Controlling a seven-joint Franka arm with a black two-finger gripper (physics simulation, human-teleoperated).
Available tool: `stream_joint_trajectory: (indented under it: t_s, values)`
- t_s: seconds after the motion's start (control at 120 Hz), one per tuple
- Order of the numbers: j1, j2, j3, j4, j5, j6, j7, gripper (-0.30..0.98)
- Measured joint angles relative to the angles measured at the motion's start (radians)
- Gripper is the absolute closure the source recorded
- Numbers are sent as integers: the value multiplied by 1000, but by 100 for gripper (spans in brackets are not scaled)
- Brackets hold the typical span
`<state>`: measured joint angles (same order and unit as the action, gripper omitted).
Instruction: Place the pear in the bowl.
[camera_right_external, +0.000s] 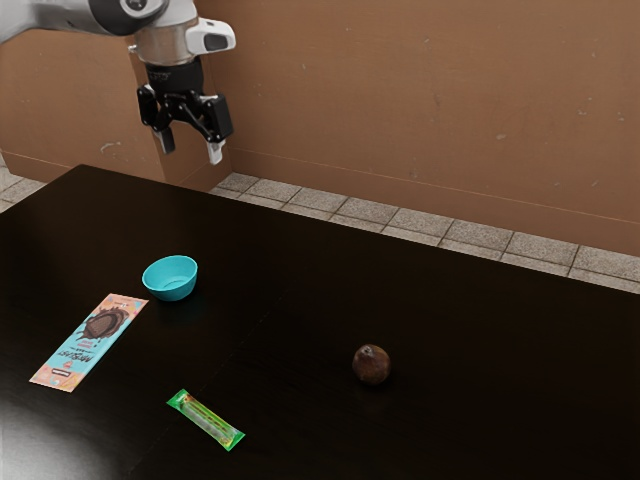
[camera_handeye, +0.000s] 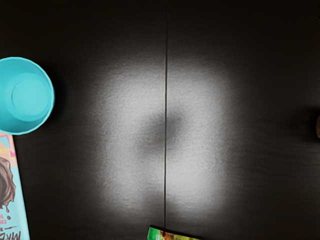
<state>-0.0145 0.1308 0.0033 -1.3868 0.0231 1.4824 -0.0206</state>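
Note:
High above the table's far part, my gripper (camera_right_external: 190, 155) hangs open with its two fingers apart and nothing between them. The pear (camera_right_external: 371, 365), dark brown and roundish, rests on the table toward the exterior view's right; a sliver of the pear (camera_handeye: 318, 127) shows in the wrist view. A turquoise bowl (camera_right_external: 170, 278) stands upright on the exterior view's left side, below my gripper's height, with nothing seen inside. In the wrist view the bowl (camera_handeye: 30, 95) is seen from above.
A chocolate bar in a pink and blue wrapper (camera_right_external: 88, 342) lies close to the bowl. A green-wrapped stick (camera_right_external: 205, 420) lies nearer the camera, between bar and pear. The dark table (camera_right_external: 270, 350) has a brown wall (camera_right_external: 400, 110) behind it.

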Motion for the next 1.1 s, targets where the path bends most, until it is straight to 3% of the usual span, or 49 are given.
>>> stream_joint_trajectory:
  t_s: [0.242, 0.542, 1.1]
  values:
    - [2, -30, -29, -61, 1, 22, -6, 0]
    - [-4, 6, -146, -380, 5, 302, -10, 0]
    - [-14, 245, -323, -374, 27, 685, -44, 0]
